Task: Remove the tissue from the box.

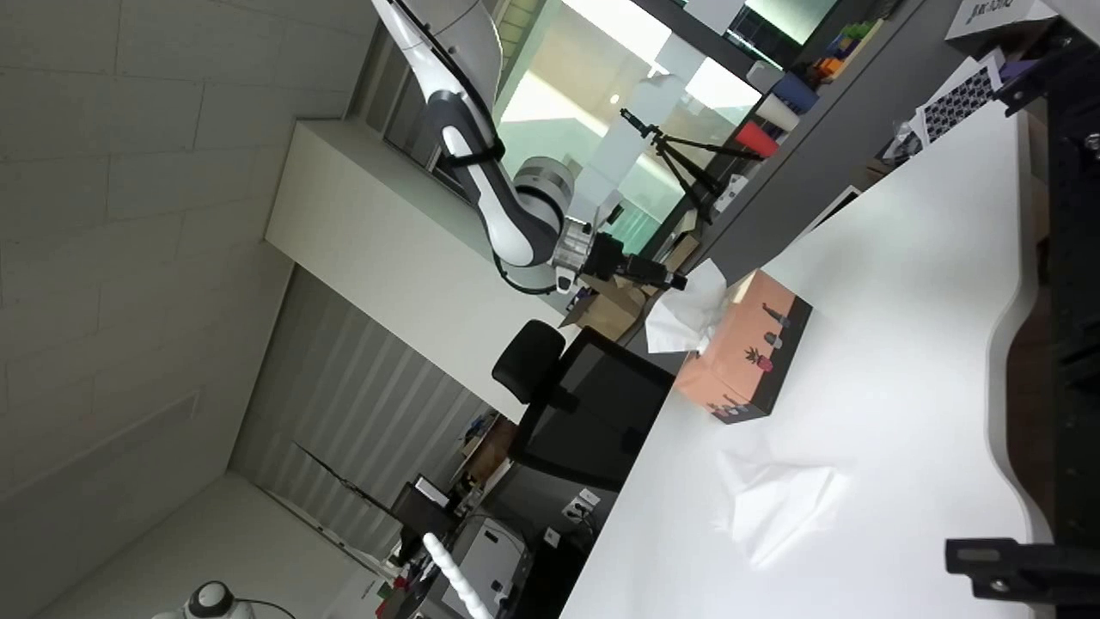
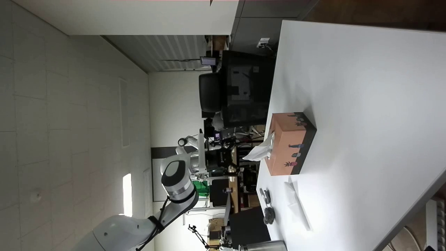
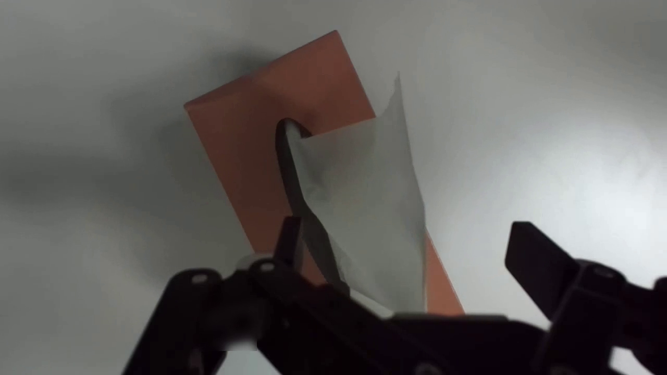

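Note:
An orange tissue box [image 1: 730, 357] with a dark base and plant pictures stands on the white table; it also shows in an exterior view [image 2: 286, 139] and the wrist view [image 3: 234, 151]. A white tissue [image 1: 683, 318] sticks up from its slot, also seen leaning in an exterior view [image 2: 258, 152] and wide in the wrist view [image 3: 365, 182]. My gripper [image 1: 677, 281] is above the box, close to the tissue's top. In the wrist view my gripper [image 3: 404, 226] is open, with its fingers wide apart and the tissue between them in the picture. Nothing is held.
A loose white tissue [image 1: 778, 507] lies on the table [image 1: 911, 327] beside the box, also in an exterior view [image 2: 296, 205]. Small dark objects [image 2: 268, 209] and a metal cylinder [image 2: 266, 245] are near the table's edge. A black chair [image 1: 593, 413] stands behind the table.

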`<action>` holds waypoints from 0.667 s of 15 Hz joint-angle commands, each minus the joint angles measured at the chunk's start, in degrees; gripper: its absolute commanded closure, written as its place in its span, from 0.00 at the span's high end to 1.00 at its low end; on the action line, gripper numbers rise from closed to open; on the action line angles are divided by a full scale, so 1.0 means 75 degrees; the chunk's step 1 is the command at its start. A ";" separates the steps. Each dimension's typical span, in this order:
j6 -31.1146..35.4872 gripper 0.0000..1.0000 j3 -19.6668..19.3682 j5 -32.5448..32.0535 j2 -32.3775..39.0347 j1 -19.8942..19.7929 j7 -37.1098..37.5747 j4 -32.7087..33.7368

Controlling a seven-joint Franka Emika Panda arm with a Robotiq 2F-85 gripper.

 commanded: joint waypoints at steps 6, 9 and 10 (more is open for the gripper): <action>-0.0608 0.48 0.0178 0.0165 0.0664 -0.0058 -0.0087 0.0563; -0.0689 0.27 0.0187 0.0183 0.0725 -0.0053 -0.0032 0.0641; -0.0701 0.20 0.0186 0.0204 0.0738 -0.0055 -0.0017 0.0672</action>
